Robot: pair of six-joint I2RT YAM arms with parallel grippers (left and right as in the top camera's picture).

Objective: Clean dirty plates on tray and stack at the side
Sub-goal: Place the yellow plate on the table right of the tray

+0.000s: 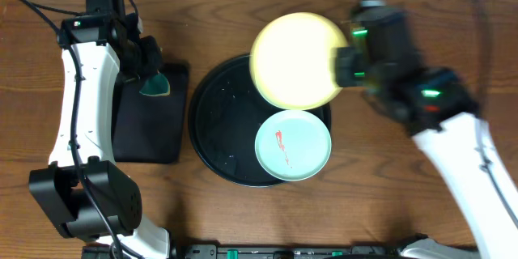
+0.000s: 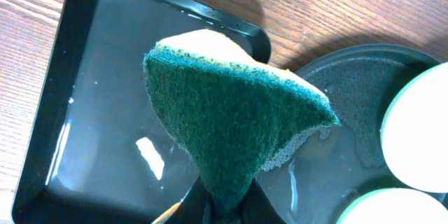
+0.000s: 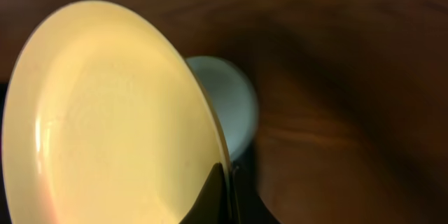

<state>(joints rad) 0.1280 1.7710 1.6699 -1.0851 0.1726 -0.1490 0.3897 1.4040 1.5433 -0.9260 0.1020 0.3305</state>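
A smooth, pale yellow round shallow plate sits in the upper centre of the overhead view, tilted up and overlapping the far rim of the large round glossy black tray. The right gripper is clamped on this plate's right edge, its dark fingers pinching the thin rim at the bottom of the right wrist view. A light aqua round plate with a thin red smear lies flat in the lower right part of the tray, just below the yellow one. The tray's surface looks wet and reflective.

At the left of the overhead view, the left gripper is closed on a wedge-shaped sponge. The sponge has a coarse dark green scouring face and a yellow foam back. It hangs over the right side of a smaller rectangular glossy black tray holding a film of liquid. Both trays rest on the dark-brown wood-grain tabletop.
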